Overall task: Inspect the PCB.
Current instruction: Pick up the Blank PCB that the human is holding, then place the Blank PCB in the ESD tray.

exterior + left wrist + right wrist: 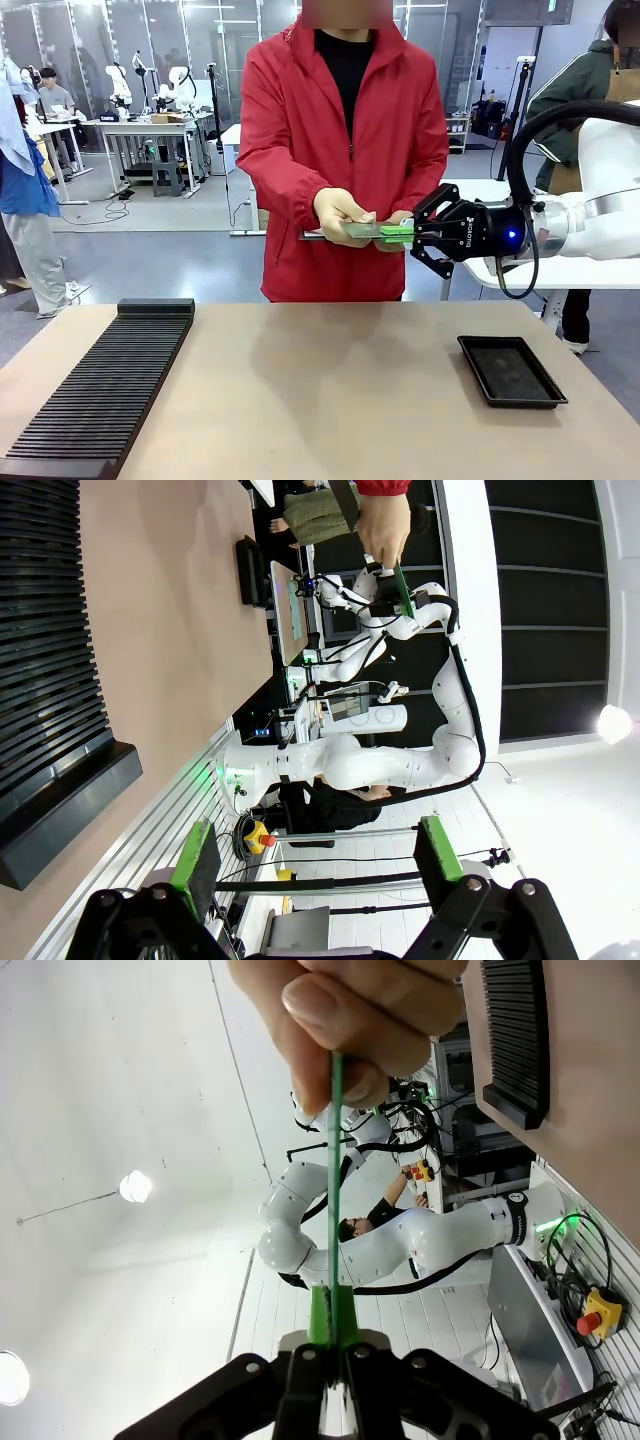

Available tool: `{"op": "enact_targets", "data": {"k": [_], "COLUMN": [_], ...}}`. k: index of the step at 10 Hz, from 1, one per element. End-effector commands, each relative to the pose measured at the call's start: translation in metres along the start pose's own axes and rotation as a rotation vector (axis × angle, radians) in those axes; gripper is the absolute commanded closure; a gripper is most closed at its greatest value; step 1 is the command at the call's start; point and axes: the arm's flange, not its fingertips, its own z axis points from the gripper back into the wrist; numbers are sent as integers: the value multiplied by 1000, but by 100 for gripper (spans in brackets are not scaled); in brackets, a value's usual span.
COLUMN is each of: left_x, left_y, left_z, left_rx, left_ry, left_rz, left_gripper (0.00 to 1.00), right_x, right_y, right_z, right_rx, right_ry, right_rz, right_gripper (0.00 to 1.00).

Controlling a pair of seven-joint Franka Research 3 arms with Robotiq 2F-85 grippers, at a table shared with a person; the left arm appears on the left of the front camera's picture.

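The person in a red jacket holds the PCB [366, 230] flat above the table's far side, one hand [340, 213] pinching its left end. My right gripper [404, 234] reaches in from the right and is shut on the board's right edge, green pads [397, 231] pressed to it. In the right wrist view the PCB [333, 1170] shows edge-on, running from my shut right gripper [328, 1332] up to the person's fingers [350, 1020]. My left gripper [315, 865] stands open with nothing between its fingers, looking across at the PCB [401, 584] far off.
A shallow black tray [511, 371] lies on the table at the right. A long black ribbed rack [95, 395] runs along the left side. Other people and benches stand in the background.
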Motion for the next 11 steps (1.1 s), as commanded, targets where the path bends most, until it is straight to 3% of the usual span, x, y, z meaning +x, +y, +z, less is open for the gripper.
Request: {"op": "enact_targets", "data": {"k": [1,2,11], "left_x": [0,0,0], "left_y": [-1,-1,-1], "left_z": [0,0,0], "left_rx": [2,2,2], "left_ry": [0,0,0], "left_rz": [-2,-2,-2], "left_gripper": [0,0,0], "right_x": [0,0,0], "right_y": [3,0,0], "right_z": [-1,0,0], "right_rx": [52,0,0], "right_ry": [-7,0,0], "right_rz": [-46,0,0], "right_gripper": [100,100,100]}}
